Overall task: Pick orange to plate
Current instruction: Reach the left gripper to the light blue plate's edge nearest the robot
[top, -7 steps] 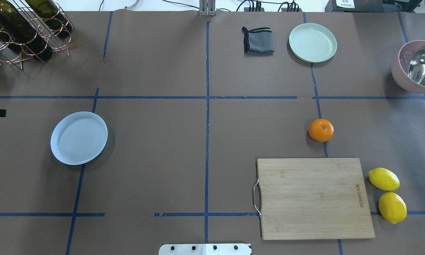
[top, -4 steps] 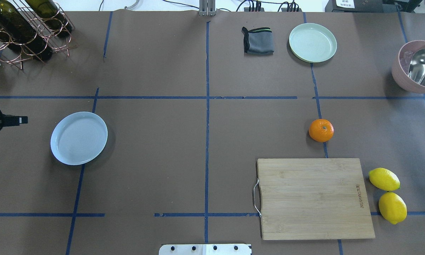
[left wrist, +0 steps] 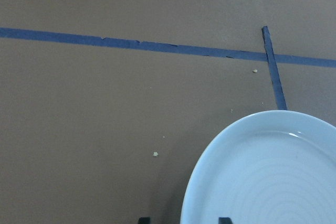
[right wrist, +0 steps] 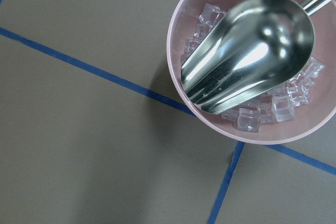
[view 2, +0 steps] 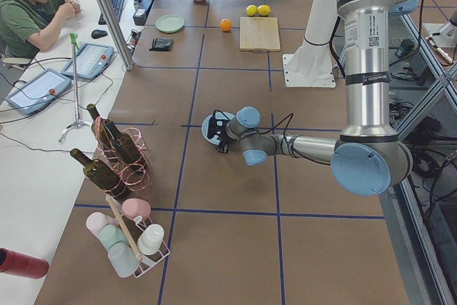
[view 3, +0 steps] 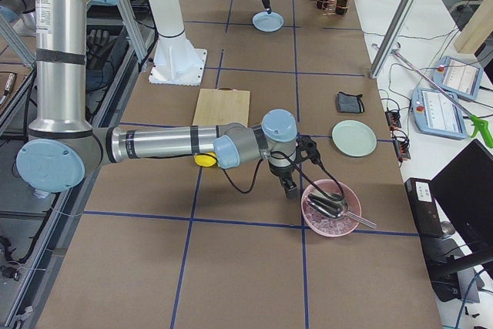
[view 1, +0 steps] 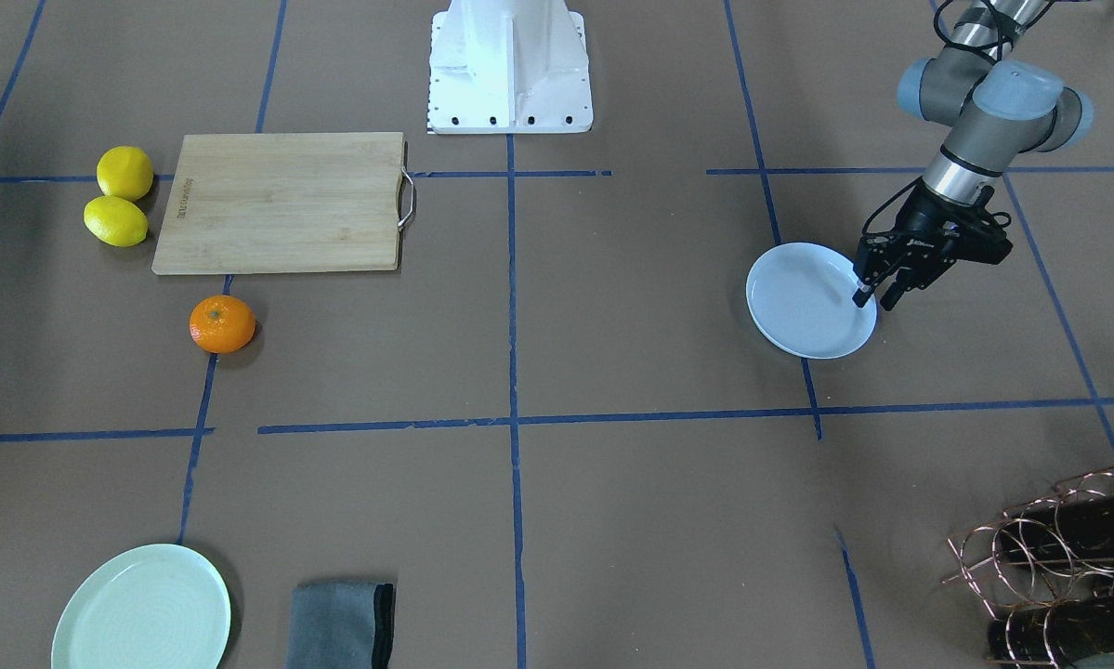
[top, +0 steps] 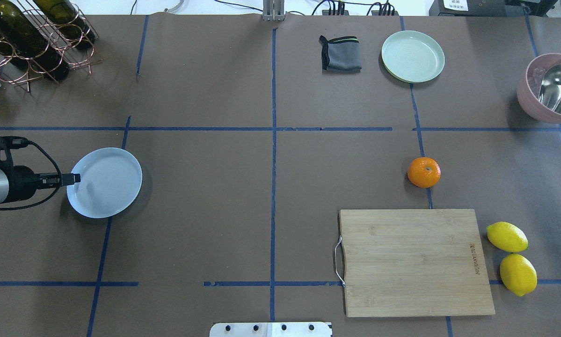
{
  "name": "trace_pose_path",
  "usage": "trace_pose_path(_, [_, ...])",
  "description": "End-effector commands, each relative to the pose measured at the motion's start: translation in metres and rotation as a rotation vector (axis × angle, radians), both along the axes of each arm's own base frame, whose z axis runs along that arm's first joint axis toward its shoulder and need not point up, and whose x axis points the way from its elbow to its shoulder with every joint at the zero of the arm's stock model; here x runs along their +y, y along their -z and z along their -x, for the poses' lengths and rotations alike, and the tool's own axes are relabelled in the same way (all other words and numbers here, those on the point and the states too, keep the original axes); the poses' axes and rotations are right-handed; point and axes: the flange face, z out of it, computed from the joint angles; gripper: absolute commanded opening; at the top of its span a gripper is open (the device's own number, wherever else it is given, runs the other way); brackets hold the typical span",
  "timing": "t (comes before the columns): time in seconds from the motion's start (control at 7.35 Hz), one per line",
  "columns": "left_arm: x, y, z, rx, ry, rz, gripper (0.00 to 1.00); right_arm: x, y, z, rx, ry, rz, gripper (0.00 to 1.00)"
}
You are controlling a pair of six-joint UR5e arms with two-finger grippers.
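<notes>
The orange is seen resting on the brown-papered bench on a blue tape line, untouched by either arm. In the overhead view it lies well apart from the plate, at roughly 3 o'clock from it across the bench's middle line. A wooden cutting board is found just at 6 o'clock from the orange, and two lemons are set beside the board's 3 o'clock edge. A mint-green plate sits at 12 o'clock from the orange, with a folded grey cloth at its 9 o'clock.

The left end effector is held at the plate's 9 o'clock rim in the overhead view. Its fingers are parted a little and nothing is gripped between them. In the left wrist view the plate's rim is seen running between the two fingertips. Whether the rim is touched cannot be told.

The right end effector is shown only in the side view, close beside a pink bowl. That bowl holds ice cubes and a metal scoop. This end effector is fully parted. A copper wine rack with bottles stands at the bench's far left corner.
</notes>
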Motion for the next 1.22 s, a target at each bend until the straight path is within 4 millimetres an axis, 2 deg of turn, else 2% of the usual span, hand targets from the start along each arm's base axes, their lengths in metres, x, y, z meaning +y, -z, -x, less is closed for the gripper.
trace_pose_path(0.0, [-0.002,0.005,-0.004,0.008,0.001,-0.007,0.00,0.000,0.000,0.000,0.000,0.001,0.000,1.00])
trace_pose_path(0.41, [-0.011,0.027,-0.016,0.036,-0.012,-0.033,0.00,0.000,0.000,0.000,0.000,0.001,0.000,1.00])
trace_pose_path(0.54, [-0.028,0.054,-0.036,0.050,-0.012,-0.045,0.00,0.000,0.001,0.000,0.000,0.001,-0.003,1.00])
trace_pose_path(0.68, [-0.056,0.099,-0.068,0.052,-0.005,-0.035,0.00,0.000,0.001,0.000,0.000,-0.001,-0.001,1.00])
trace_pose_path(0.82, [-0.082,0.154,-0.098,0.059,0.004,-0.031,0.00,0.000,0.001,0.000,0.000,-0.001,-0.001,1.00])
trace_pose_path(0.95, [-0.101,0.210,-0.123,0.094,0.035,0.020,0.00,0.000,0.001,0.000,0.000,-0.001,-0.001,1.00])
trace_pose_path(1.09, [-0.113,0.264,-0.149,0.108,0.056,0.082,0.00,0.000,0.001,0.000,0.000,-0.001,-0.001,1.00])
